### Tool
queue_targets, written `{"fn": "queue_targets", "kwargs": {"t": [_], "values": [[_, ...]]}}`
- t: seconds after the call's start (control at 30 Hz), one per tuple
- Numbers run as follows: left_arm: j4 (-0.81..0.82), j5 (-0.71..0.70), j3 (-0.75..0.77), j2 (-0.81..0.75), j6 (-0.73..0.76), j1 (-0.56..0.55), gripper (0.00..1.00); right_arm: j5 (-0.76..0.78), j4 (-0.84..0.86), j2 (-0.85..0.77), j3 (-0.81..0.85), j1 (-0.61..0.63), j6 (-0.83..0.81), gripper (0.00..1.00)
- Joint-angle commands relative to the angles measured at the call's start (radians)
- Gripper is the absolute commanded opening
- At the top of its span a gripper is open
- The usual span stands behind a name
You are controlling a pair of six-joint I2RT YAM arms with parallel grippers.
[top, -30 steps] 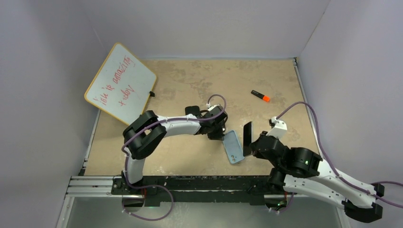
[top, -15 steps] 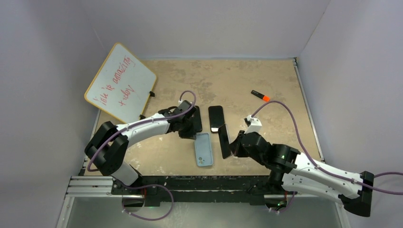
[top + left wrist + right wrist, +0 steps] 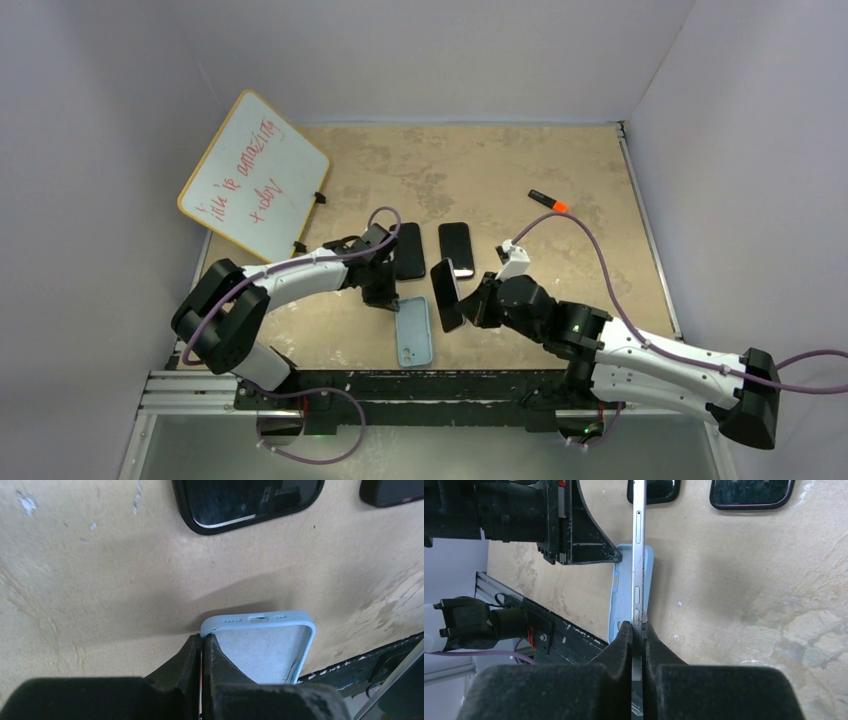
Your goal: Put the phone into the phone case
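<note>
A light blue phone case (image 3: 415, 332) lies open side up near the table's front edge. My left gripper (image 3: 386, 297) is shut on its far left rim; the left wrist view shows the case (image 3: 265, 647) with my fingers pinching its left wall (image 3: 202, 642). My right gripper (image 3: 470, 308) is shut on a dark phone (image 3: 445, 295), held on edge just right of the case. In the right wrist view the phone (image 3: 639, 555) is seen edge-on above the case (image 3: 621, 597), with the left gripper (image 3: 616, 557) beside it.
Two black phones lie flat on the table behind the case (image 3: 409, 251) (image 3: 456, 247). A whiteboard with red writing (image 3: 254, 177) leans at the back left. An orange marker (image 3: 548, 201) lies at the back right. A black rail (image 3: 400, 385) runs along the front edge.
Both arms have swung left. The left gripper has dragged the blue case left and nearer the front edge. The right gripper has carried the phone left, staying right beside the case.
</note>
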Motion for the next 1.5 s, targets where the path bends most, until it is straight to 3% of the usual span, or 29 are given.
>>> {"fn": "queue_targets", "kwargs": {"t": [0.0, 0.2, 0.3, 0.43, 0.6, 1.03, 1.23, 1.47], "values": [[0.077, 0.028, -0.026, -0.034, -0.011, 0.056, 0.0, -0.015, 0.151, 0.012, 0.006, -0.002, 0.013, 0.0], [0.158, 0.059, -0.068, -0.062, -0.065, 0.1, 0.02, -0.017, 0.171, 0.007, -0.014, -0.002, 0.036, 0.0], [0.179, 0.093, -0.065, -0.039, -0.086, 0.105, 0.09, -0.022, 0.17, 0.007, -0.007, -0.002, 0.029, 0.0], [0.203, 0.119, -0.085, -0.043, -0.109, 0.106, 0.27, -0.023, 0.173, 0.021, 0.002, -0.002, 0.014, 0.0], [0.203, 0.13, -0.128, -0.124, -0.106, 0.114, 0.35, -0.043, 0.21, 0.037, -0.019, -0.002, 0.059, 0.0], [0.303, 0.386, -0.324, -0.333, -0.052, 0.263, 0.36, -0.086, 0.366, 0.17, -0.062, 0.007, 0.163, 0.0], [0.496, 0.536, -0.425, -0.337, -0.134, 0.284, 0.38, -0.078, 0.429, 0.22, -0.096, 0.017, 0.242, 0.0], [0.587, 0.578, -0.49, -0.287, -0.134, 0.284, 0.4, -0.079, 0.463, 0.283, -0.1, 0.031, 0.276, 0.0]]}}
